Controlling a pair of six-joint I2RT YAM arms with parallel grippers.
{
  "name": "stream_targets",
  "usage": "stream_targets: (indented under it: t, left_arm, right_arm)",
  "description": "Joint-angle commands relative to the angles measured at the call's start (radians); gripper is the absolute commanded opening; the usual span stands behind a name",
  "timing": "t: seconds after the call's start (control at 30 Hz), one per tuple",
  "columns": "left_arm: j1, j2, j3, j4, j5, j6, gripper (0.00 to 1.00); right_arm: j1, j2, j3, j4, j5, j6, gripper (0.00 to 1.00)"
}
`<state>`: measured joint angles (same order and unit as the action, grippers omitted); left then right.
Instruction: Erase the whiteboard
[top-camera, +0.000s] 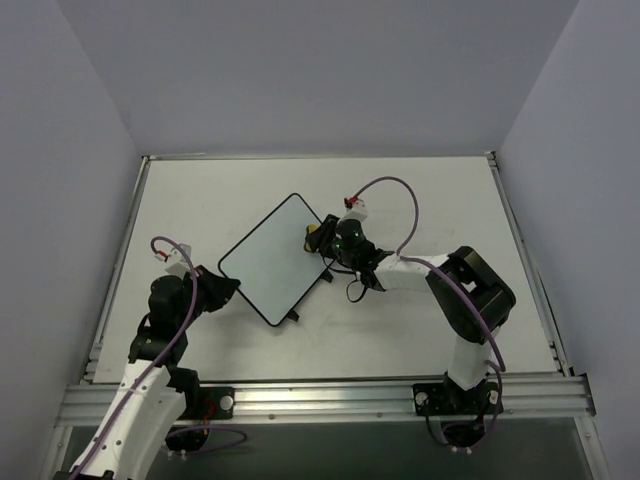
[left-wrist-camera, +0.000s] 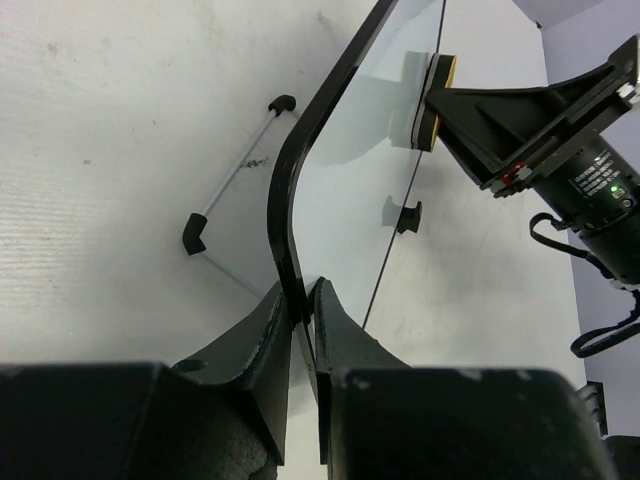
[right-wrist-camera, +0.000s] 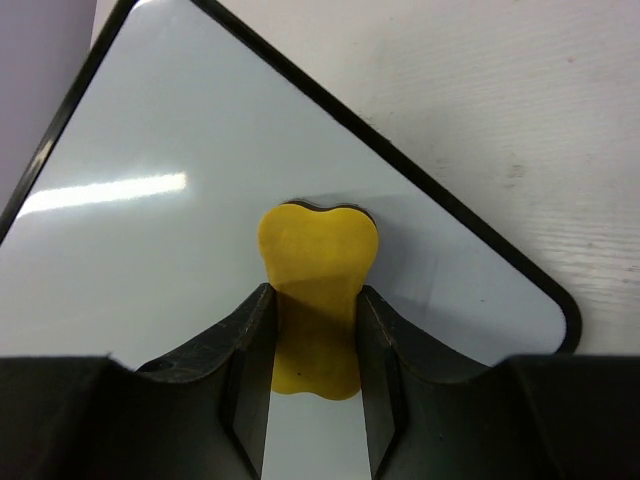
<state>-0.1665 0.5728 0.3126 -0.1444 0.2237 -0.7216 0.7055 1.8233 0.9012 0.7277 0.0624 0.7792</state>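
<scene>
The whiteboard (top-camera: 272, 258) lies turned like a diamond in the middle of the table, its white face bare of marks. My left gripper (top-camera: 222, 290) is shut on its thin black frame (left-wrist-camera: 302, 300) at the near-left edge. My right gripper (top-camera: 318, 238) is shut on a small yellow sponge (right-wrist-camera: 317, 270), whose front end presses on the board's face (right-wrist-camera: 180, 230) near its right corner. From the left wrist the sponge (left-wrist-camera: 432, 100) shows edge-on against the board (left-wrist-camera: 350, 180), with the right gripper's black fingers (left-wrist-camera: 500, 115) behind it.
White table (top-camera: 430, 200) enclosed by pale walls on three sides. An aluminium rail (top-camera: 330, 400) runs along the near edge by the arm bases. The board's black feet (top-camera: 292, 316) stick out at its near side; a thin rod with black ends (left-wrist-camera: 235, 170) shows beside the frame.
</scene>
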Motion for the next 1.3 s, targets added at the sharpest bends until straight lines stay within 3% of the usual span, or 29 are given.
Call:
stream_targets:
  t: [0.0, 0.33, 0.6, 0.87, 1.27]
  left_arm:
    - [-0.011, 0.032, 0.014, -0.046, -0.003, 0.048, 0.02]
    - [-0.014, 0.045, 0.02, -0.086, -0.03, 0.027, 0.02]
    - [-0.014, 0.027, 0.008, -0.234, -0.072, -0.044, 0.02]
    - [-0.05, 0.088, 0.014, -0.34, -0.135, -0.085, 0.02]
    - [-0.249, 0.231, 0.1, -0.403, -0.363, -0.157, 0.02]
  right_arm:
    - [-0.021, 0.059, -0.087, -0.113, -0.05, 0.014, 0.0]
    - [-0.058, 0.044, -0.183, -0.065, -0.053, 0.038, 0.0]
    - [-0.041, -0.01, -0.176, -0.08, -0.053, 0.026, 0.0]
    - [0.02, -0.01, -0.088, -0.112, -0.045, 0.009, 0.0]
    - [0.132, 0.05, 0.163, -0.221, -0.026, -0.023, 0.0]
